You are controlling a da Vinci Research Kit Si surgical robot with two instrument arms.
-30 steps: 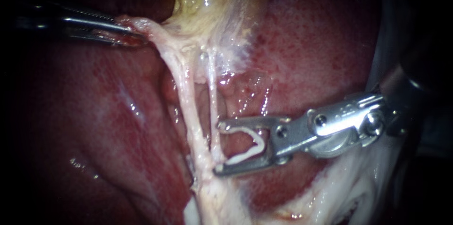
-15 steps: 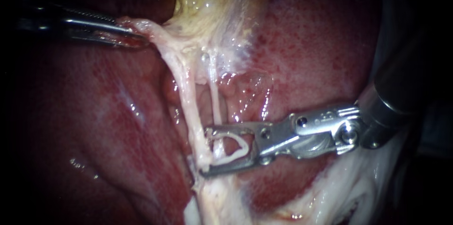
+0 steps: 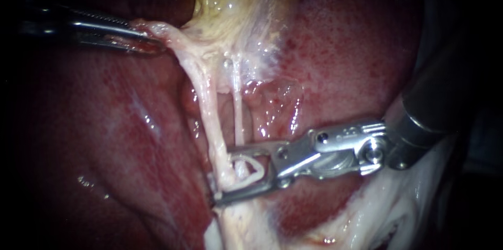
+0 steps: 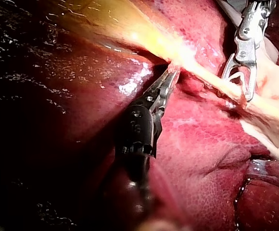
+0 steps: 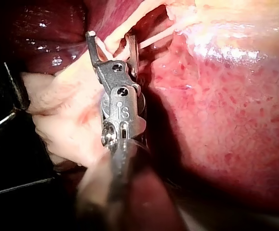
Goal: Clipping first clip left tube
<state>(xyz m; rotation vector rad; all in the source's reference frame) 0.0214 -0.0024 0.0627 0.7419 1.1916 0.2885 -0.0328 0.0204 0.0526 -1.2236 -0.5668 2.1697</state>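
Note:
Two pale tubes run down from the yellowish gallbladder (image 3: 230,3): a thicker left tube (image 3: 205,108) and a thin right tube (image 3: 239,119). My right instrument (image 3: 221,175) reaches in from the right, its jaws standing apart with a white clip (image 3: 258,170) held between them. Both tubes pass between the jaws, the left tube near their tips. In the right wrist view the right instrument (image 5: 111,43) straddles the tubes (image 5: 122,34). My left instrument (image 3: 152,44) is shut on tissue at the gallbladder's lower end and holds it taut; the left wrist view shows this left instrument (image 4: 169,77) too.
Red liver (image 3: 356,56) lies all around and behind the tubes. White fatty tissue (image 3: 387,213) sits under the right instrument's shaft. In the right wrist view a dark clamp with wires (image 5: 14,91) stands beside the pale tissue.
My right instrument has slid leftward: its jaws, first only at the thin right tube, now reach across to the left tube. The left instrument and its hold are unchanged.

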